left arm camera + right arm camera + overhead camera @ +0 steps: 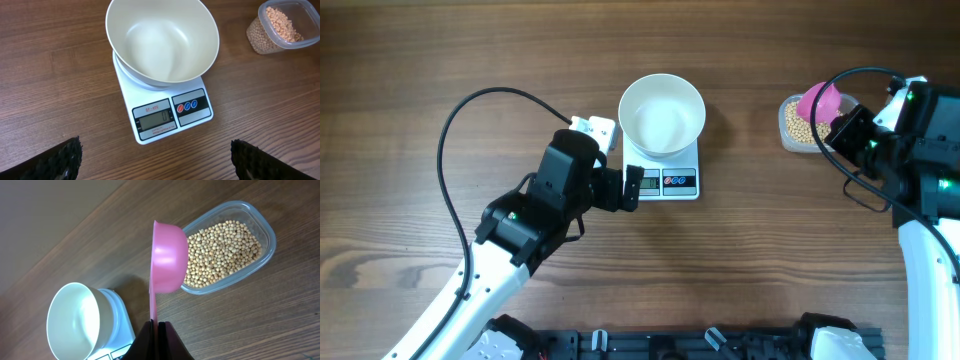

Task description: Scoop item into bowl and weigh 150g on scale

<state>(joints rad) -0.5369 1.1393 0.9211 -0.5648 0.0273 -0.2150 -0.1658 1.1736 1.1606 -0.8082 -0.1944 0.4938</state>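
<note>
The white bowl (662, 113) stands empty on the white scale (665, 182), also seen in the left wrist view as bowl (162, 42) and scale (165, 117). My left gripper (631, 187) hovers open at the scale's display edge, its fingertips (64, 159) wide apart with nothing between them. The beige beans (222, 247) fill a clear tub (790, 138) at the right. My right gripper (156, 328) is shut on the handle of a pink scoop (167, 255), tipped on its side over the tub's near end. I cannot see inside the scoop.
The tub of beans (280, 25) sits to the right of the scale. Black cables loop over the wooden table (750, 260) near both arms. A black rail runs along the front edge (650, 345).
</note>
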